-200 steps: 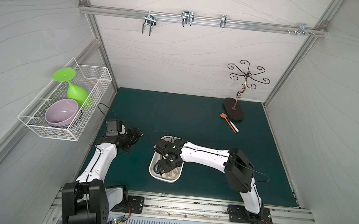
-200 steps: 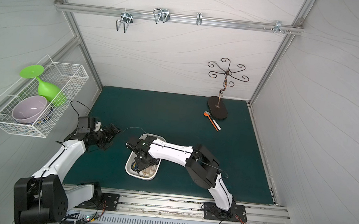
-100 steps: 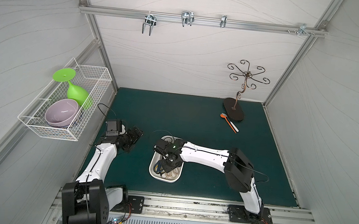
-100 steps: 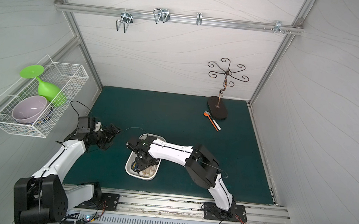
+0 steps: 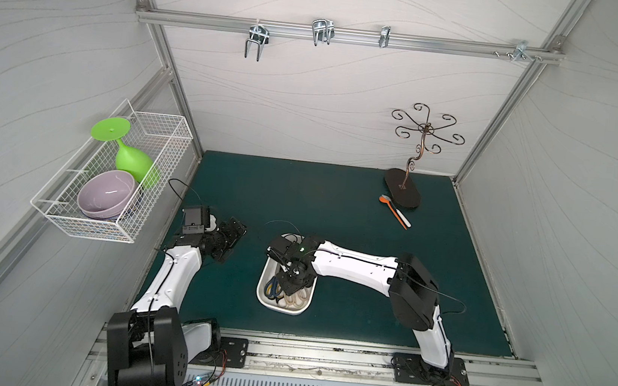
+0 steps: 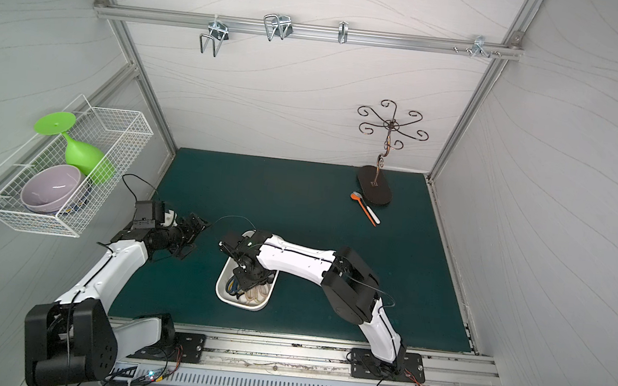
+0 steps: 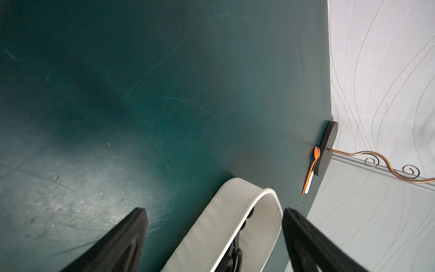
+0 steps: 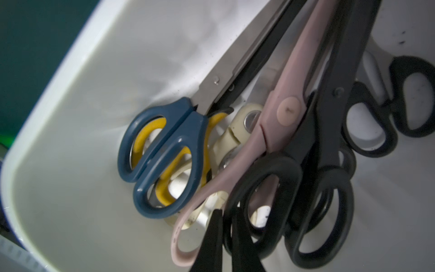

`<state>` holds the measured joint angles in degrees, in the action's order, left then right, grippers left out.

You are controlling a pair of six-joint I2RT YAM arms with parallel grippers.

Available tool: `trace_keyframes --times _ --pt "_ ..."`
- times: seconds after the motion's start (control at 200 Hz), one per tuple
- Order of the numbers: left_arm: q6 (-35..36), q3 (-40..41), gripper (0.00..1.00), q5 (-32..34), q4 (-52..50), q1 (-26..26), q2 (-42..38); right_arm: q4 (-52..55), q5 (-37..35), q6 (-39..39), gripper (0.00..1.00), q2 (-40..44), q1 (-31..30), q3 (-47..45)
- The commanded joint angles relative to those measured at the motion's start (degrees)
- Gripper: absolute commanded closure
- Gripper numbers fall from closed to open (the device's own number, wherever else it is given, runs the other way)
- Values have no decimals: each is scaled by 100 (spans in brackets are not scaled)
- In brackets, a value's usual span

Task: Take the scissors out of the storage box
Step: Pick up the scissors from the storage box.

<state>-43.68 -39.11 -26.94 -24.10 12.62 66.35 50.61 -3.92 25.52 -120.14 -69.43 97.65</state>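
**Scissors, mixed lot, held in storage box; right gripper at the handles**

Contents: scissors (image 8: 282, 113), one bundle. It comprises a blue-handled pair (image 8: 164, 153) over a yellow-handled pair (image 8: 150, 131), a cream-handled pair (image 8: 233, 139), a long pink pair (image 8: 289, 70) and several black-handled pairs (image 8: 329, 188). None is out yet.

Container: storage box (image 5: 279, 310), a shallow white tub on the green mat. All the pairs lie inside it.

Lie: the pairs run roughly parallel along the tub's long axis. The handles are bunched at the end where the right gripper's tips are, and the blades run away from the tips, under its wrist.

Right gripper (image 8: 227, 212): down inside the tub, its fingers pressed together. The tips are against the rim of one black handle loop (image 8: 270, 162). It is not clear whether that rim is caught between them. This is by far the nearer arm, so the lift looks to be its job. The likely move is straight up, with the blades trailing out of the bundle.

Left gripper (image 5: 231, 242): jaws spread wide and holding nothing. It stands off to the tub's side, apart from it and facing its far end.

Also present: orange and white spoons (image 5: 395, 213), well apart from both grippers.
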Motion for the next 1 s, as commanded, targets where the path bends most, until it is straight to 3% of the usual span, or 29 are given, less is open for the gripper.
trace_keyframes --times 0.0,0.645,0.995 --pt "-33 -26 6 -113 229 27 69 364 -150 -56 100 248 70 172" --pt "-22 20 7 -110 306 29 123 381 -204 -149 100 364 123 384" --pt "18 -340 8 -223 343 29 598 719 -445 -276 100 284 150 1085"
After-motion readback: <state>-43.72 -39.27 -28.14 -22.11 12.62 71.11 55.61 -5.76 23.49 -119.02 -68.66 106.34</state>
